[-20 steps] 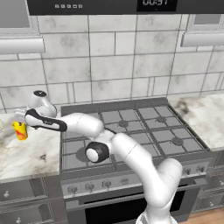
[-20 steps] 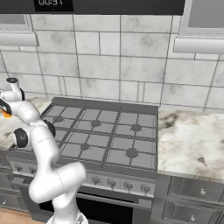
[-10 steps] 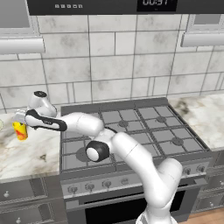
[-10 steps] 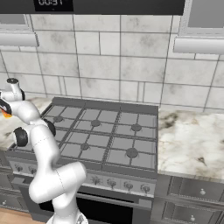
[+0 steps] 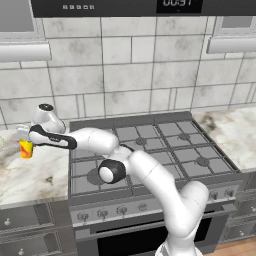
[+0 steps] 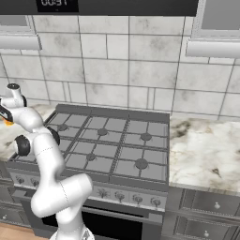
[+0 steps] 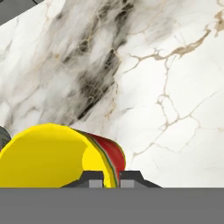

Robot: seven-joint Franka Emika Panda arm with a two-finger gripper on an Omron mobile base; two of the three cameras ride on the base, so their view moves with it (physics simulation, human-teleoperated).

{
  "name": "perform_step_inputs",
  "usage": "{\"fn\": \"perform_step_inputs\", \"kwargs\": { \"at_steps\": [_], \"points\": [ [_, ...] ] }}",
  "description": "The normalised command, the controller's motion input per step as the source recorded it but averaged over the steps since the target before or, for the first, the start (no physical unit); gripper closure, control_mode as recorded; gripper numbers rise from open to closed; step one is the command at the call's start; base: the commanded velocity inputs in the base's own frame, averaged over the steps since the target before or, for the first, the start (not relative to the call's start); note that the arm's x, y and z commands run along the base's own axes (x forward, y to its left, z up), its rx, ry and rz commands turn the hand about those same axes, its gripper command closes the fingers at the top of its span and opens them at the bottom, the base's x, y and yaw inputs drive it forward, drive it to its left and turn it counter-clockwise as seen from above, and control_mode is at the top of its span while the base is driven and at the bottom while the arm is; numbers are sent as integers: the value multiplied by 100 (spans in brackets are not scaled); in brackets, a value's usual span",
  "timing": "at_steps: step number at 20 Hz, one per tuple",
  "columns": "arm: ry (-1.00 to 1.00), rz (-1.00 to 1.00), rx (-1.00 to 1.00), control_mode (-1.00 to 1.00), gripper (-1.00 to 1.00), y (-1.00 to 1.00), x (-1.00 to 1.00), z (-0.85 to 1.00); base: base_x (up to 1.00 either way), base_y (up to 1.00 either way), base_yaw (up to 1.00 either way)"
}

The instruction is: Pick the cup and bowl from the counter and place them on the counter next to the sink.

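Yellow cup (image 7: 48,157) pinched at its rim by the hand (image 7: 111,178); no writing legible.

We see the cup (image 5: 25,148) on the counter (image 5: 30,175) to the left of the stove (image 5: 150,150), near that counter's far side. Our gripper (image 5: 24,134) sits right over the cup, reached out leftward across the stove's left edge. In the hand view the cup's (image 7: 57,157) wall sits between the two fingertips (image 7: 92,179). More counter lies right of the stove.
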Motion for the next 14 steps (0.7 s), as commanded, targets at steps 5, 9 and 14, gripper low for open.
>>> {"fn": "perform_step_inputs", "kwargs": {
  "at_steps": [5,9,14],
  "points": [
    [1,-1,-7,-100,100,2,2,57,0,0,0],
    [0,0,-1,-100,100,-23,-26,77,0,0,0],
    [0,0,-4,-100,100,-41,-14,72,0,0,0]
  ]
}}
